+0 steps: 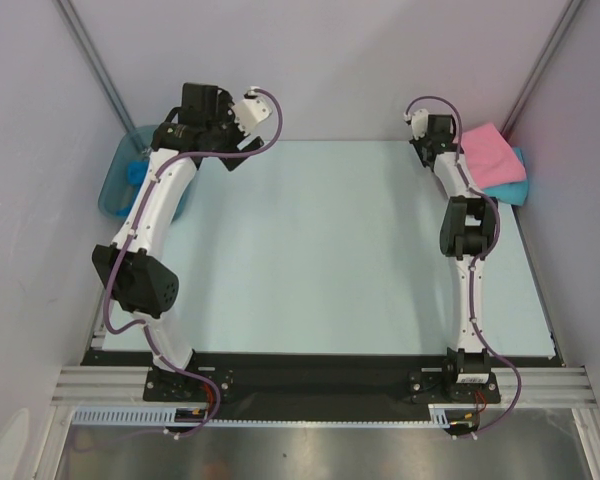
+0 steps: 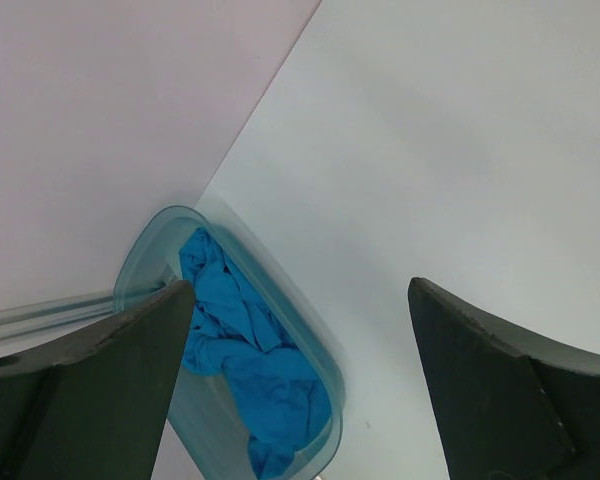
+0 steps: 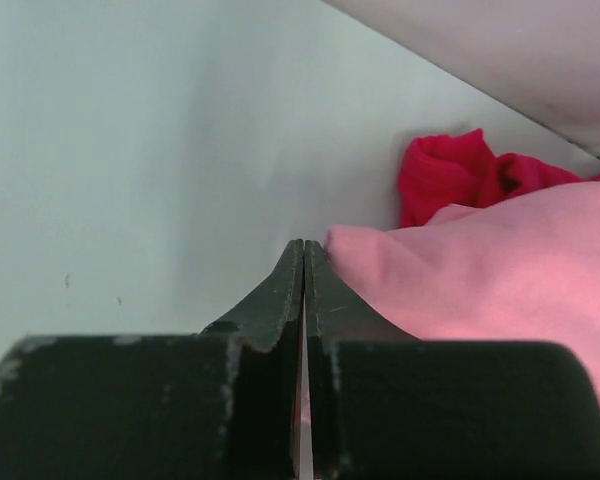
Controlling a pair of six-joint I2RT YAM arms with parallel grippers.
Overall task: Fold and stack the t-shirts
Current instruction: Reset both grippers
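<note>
A folded light pink t-shirt point(image 1: 488, 152) lies at the far right of the table on a turquoise one point(image 1: 512, 188). In the right wrist view the pink shirt point(image 3: 480, 280) fills the right side, with a crumpled red shirt point(image 3: 448, 170) behind it. My right gripper point(image 3: 303, 246) is shut, its tip just left of the pink shirt's edge; in the top view it point(image 1: 427, 140) sits beside the stack. A bright blue shirt point(image 2: 245, 345) lies crumpled in the tub point(image 2: 325, 365). My left gripper point(image 2: 300, 290) is open and empty, raised above the table to the right of the tub; in the top view it point(image 1: 208, 105) is at the far left.
The translucent grey-blue tub point(image 1: 113, 188) sits off the table's far left corner against the wall. Walls and metal frame posts point(image 1: 95, 60) close in the back and sides. The pale table top point(image 1: 310, 250) spreads between the two arms.
</note>
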